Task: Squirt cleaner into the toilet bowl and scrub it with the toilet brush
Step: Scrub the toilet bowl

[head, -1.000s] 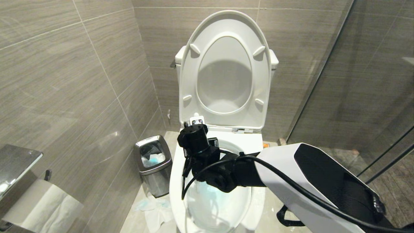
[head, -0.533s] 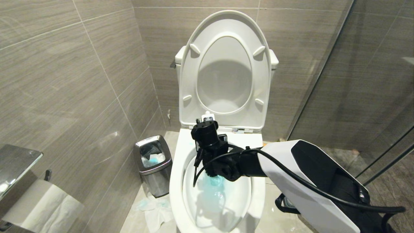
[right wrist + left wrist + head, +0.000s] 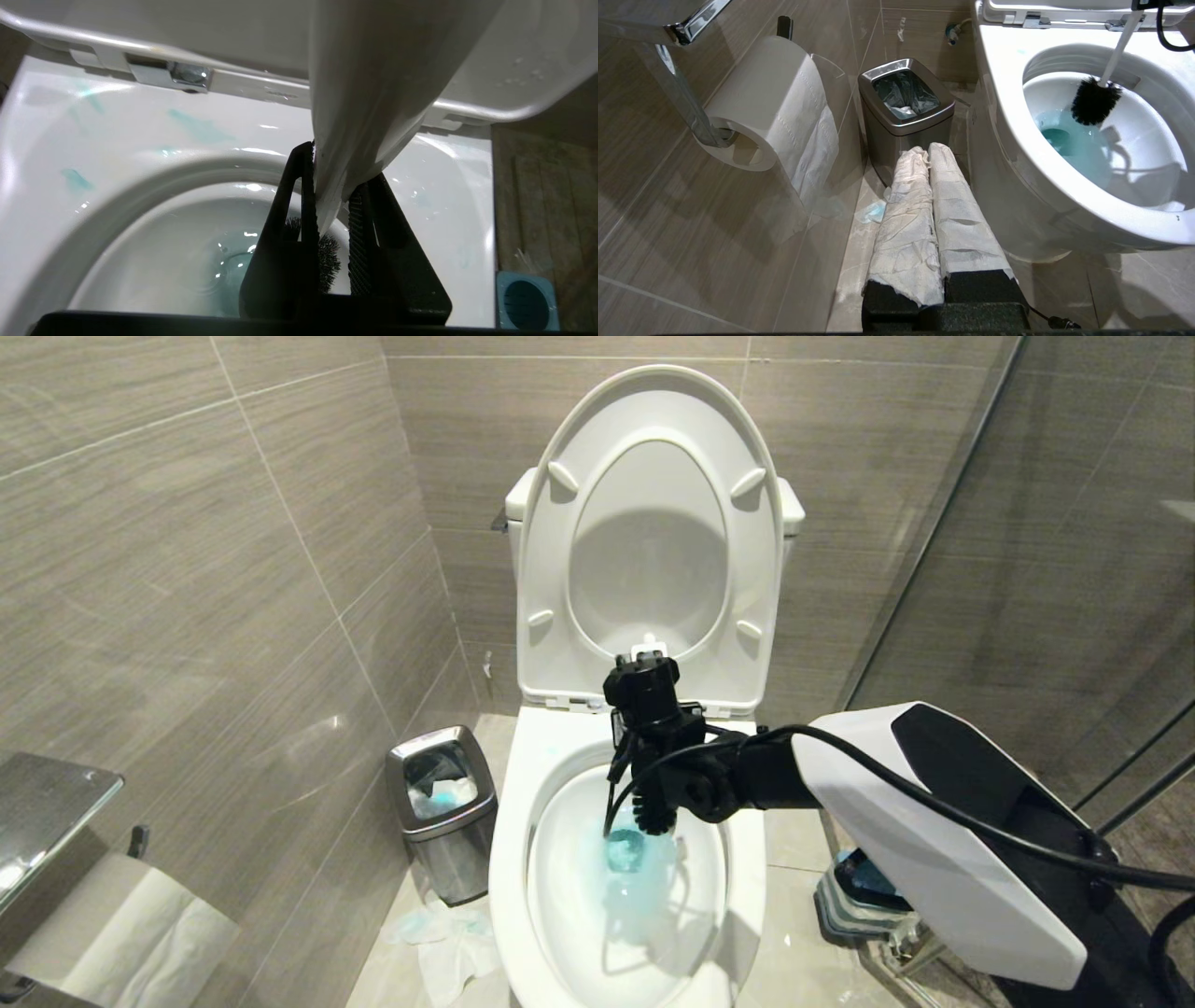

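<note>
The right gripper clamps the toilet brush by its white handle — bristles hang inside the toilet bowl, just above the turquoise cleaner. The left gripper sits closed near the bin.

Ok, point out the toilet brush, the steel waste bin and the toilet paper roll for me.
toilet brush (image 3: 1095, 101): left wrist view, on the black bristle head.
steel waste bin (image 3: 896, 138): left wrist view, on its front wall.
toilet paper roll (image 3: 768, 93): left wrist view, on the roll's outer curve.

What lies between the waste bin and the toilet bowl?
Bare floor; the waste bin stands apart from the toilet bowl, seen best in the left wrist view. Crumpled tissue lies nearer the camera.
</note>
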Tool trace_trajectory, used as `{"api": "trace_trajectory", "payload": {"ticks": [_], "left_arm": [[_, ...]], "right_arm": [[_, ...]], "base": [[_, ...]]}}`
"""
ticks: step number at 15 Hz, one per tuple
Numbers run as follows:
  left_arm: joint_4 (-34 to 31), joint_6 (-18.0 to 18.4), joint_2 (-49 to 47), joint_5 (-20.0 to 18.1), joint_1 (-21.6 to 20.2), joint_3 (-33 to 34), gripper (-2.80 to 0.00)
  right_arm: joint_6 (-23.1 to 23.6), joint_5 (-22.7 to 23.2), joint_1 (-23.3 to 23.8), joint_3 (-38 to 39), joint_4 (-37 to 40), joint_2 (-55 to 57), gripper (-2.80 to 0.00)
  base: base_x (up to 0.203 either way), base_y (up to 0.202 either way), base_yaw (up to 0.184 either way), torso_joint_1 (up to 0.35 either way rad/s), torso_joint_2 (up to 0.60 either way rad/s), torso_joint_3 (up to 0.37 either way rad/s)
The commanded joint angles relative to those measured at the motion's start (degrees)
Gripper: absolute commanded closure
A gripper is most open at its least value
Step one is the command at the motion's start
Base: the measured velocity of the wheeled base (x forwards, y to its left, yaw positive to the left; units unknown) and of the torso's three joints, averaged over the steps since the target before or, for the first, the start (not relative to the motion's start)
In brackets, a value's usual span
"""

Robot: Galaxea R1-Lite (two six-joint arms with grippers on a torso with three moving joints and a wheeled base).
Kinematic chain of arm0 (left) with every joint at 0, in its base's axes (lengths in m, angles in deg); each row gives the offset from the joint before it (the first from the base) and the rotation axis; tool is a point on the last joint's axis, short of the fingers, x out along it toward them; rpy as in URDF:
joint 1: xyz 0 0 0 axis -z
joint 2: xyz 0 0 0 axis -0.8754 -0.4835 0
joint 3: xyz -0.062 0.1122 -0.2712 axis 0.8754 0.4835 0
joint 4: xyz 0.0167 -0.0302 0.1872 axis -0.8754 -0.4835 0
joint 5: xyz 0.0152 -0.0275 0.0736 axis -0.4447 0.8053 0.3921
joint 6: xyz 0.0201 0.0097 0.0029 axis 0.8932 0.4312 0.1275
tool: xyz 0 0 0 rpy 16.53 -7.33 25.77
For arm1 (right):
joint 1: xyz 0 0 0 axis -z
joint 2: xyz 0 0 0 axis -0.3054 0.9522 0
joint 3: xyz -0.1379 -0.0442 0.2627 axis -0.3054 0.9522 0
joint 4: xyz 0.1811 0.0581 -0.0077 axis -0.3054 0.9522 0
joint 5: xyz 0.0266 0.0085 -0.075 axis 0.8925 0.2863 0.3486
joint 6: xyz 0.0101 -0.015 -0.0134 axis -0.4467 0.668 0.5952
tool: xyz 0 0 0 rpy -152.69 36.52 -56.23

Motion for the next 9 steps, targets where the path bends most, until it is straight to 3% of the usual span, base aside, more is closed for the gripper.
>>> {"api": "trace_trajectory", "payload": {"ticks": [1, 5, 9], "left_arm": [[-0.02, -0.03, -0.08, 0.02, -0.01, 0.01, 0.0], [-0.02, -0.03, -0.08, 0.02, -0.01, 0.01, 0.0], [-0.02, 0.0, -0.08, 0.02, -0.01, 0.01, 0.0]], "right_arm": [[-0.36, -0.06, 0.09, 6.47, -0.4, -4.7, 0.0], [-4.05, 0.01, -2.61, 19.36, -0.72, -12.36, 0.0], [-8.99, -0.07, -8.62, 28.45, -0.76, -18.61, 0.0]], "base": [[0.0, 0.0, 0.0, 0.0, 0.0, 0.0], [0.0, 0.0, 0.0, 0.0, 0.0, 0.0], [0.0, 0.0, 0.0, 0.0, 0.0, 0.0]]}}
